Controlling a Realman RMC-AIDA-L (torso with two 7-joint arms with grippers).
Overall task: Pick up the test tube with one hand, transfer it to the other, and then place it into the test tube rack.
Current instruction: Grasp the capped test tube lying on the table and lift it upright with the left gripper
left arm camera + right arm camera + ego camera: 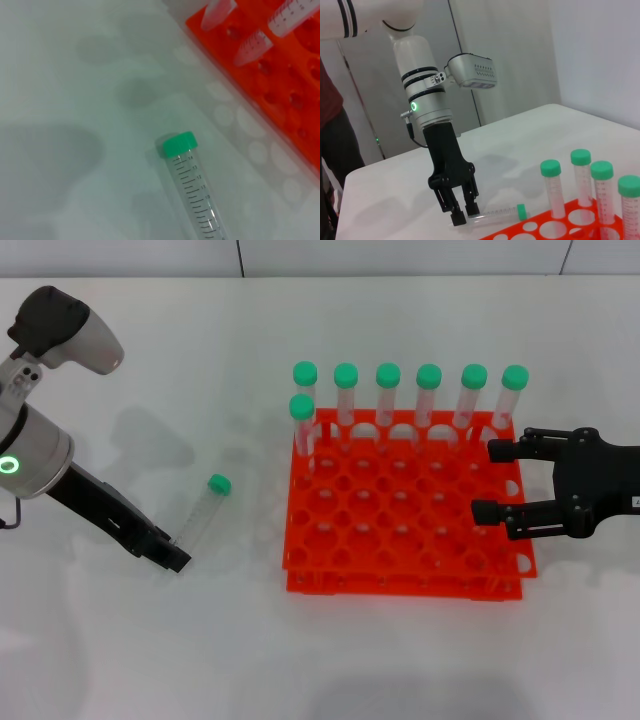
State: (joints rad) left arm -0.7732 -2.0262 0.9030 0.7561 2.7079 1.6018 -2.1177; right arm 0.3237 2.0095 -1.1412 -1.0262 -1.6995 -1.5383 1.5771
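The test tube [200,515] lies flat on the white table left of the rack, its green cap [219,483] toward the far side; the left wrist view shows it close up [192,192]. My left gripper [173,558] is low at the tube's bottom end, and in the right wrist view this gripper [463,216] has its fingers a little apart next to that end of the tube [495,215], which rests on the table. My right gripper [485,480] hovers open over the right side of the orange-red test tube rack [400,565], holding nothing.
Several green-capped tubes [428,395] stand upright along the rack's far row, with one more [302,425] at the left edge just in front of them. Bare white table surrounds the lying tube. The rack's corner [280,95] is close to the tube's cap.
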